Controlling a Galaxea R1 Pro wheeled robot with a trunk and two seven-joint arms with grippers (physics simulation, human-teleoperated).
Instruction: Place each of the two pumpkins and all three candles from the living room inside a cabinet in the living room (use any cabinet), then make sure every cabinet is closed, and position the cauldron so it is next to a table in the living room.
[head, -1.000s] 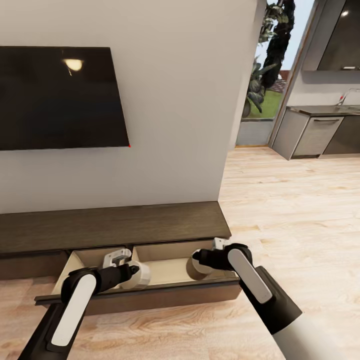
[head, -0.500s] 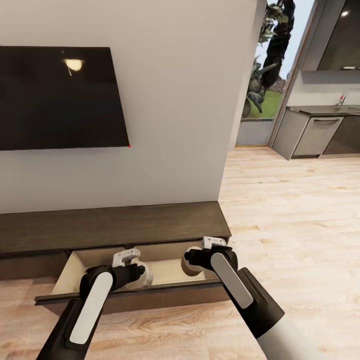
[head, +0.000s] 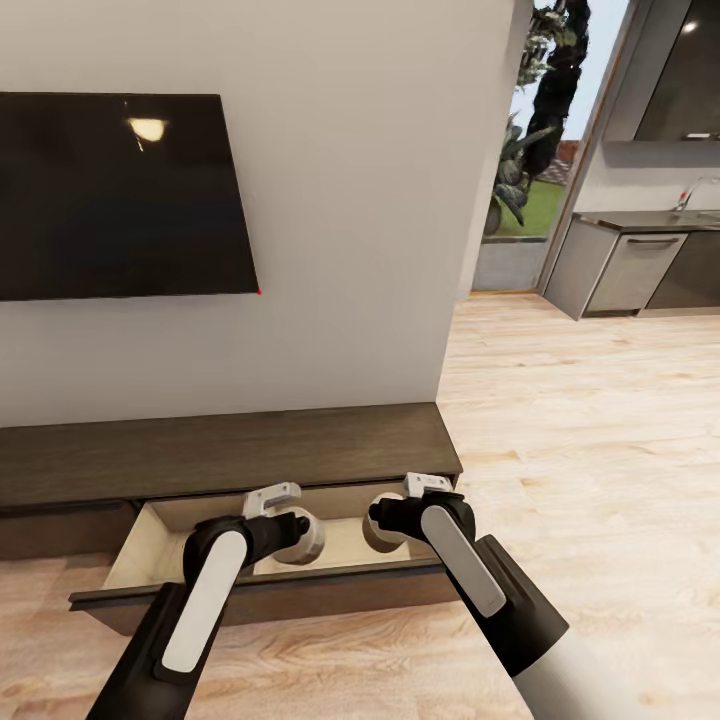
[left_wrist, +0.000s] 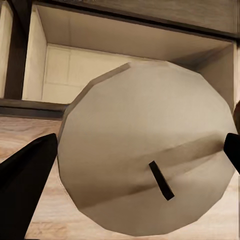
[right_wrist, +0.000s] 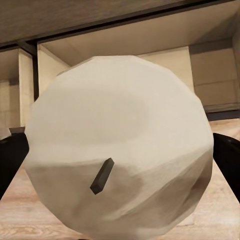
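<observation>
Two beige candles, dark wicks showing: left candle and right candle, each apparently clamped over the cabinet's open drawer.

A home interior, rendered in simulation: a living room opening onto a kitchen. A black television is hanging on an off-white wall above a long, low dark-brown cabinet, whose pale-lined drawer is standing open. Light wood-plank floor is running through to grey kitchen units with a dark surface and a tap. Garden greenery is showing through a glazed opening.
</observation>
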